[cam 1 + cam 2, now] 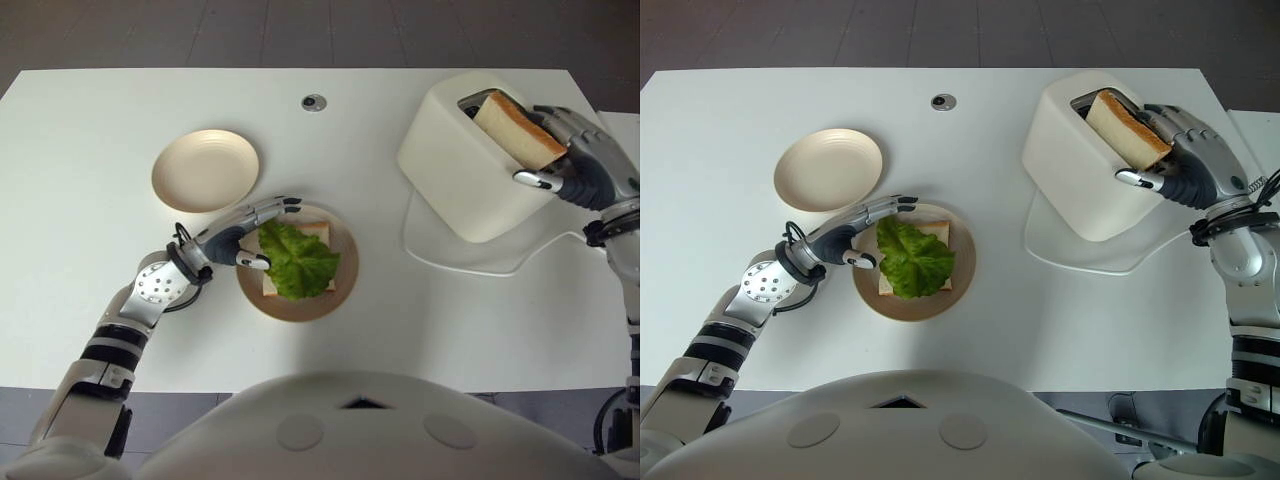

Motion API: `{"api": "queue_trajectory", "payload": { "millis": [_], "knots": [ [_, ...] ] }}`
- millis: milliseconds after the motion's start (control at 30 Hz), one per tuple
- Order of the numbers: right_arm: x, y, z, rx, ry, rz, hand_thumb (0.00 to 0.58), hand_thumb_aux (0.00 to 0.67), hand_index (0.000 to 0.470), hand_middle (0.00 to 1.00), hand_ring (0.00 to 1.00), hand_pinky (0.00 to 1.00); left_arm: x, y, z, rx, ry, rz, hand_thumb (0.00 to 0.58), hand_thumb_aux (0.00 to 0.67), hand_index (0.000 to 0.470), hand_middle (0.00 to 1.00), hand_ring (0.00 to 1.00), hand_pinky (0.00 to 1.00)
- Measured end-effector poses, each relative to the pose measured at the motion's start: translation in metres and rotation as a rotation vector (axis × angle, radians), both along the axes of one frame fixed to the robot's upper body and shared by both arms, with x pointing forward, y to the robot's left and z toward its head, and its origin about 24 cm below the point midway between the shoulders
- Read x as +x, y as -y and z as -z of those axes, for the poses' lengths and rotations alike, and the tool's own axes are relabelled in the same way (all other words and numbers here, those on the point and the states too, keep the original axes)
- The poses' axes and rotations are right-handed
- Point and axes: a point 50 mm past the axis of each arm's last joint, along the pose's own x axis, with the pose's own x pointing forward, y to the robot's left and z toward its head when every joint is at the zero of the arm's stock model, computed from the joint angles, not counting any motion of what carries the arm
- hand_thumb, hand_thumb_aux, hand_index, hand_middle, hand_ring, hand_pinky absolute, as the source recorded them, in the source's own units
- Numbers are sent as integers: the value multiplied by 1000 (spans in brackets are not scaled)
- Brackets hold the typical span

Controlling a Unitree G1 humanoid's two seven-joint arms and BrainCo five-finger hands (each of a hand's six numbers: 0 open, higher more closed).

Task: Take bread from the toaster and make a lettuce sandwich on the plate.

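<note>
Bread [512, 128] not yet clasped in right hand [590, 170].

We saw a white desk [90, 150]. The toaster [460, 170] stood on it at the back right, and its cord [440, 267] looped across the desk just in front. A cream dish [205, 170] sat left of centre, with a tan plate [310, 312] near it towards the front. A small round fitting [314, 102] was set in the desk at the back.
</note>
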Motion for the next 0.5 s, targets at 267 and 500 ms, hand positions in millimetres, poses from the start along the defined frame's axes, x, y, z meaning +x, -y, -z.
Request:
{"api": "queue_trajectory", "payload": {
  "millis": [267, 500],
  "knots": [
    [6, 1, -35, 121, 220, 23, 580, 670, 470, 1000, 1000, 1000, 2, -3, -3, -12, 17, -31, 0, 0, 0, 0, 0, 0],
    [1, -12, -73, 327, 552, -20, 580, 670, 470, 1000, 1000, 1000, 9, -2, -8, -59, 56, -67, 0, 0, 0, 0, 0, 0]
  ]
}}
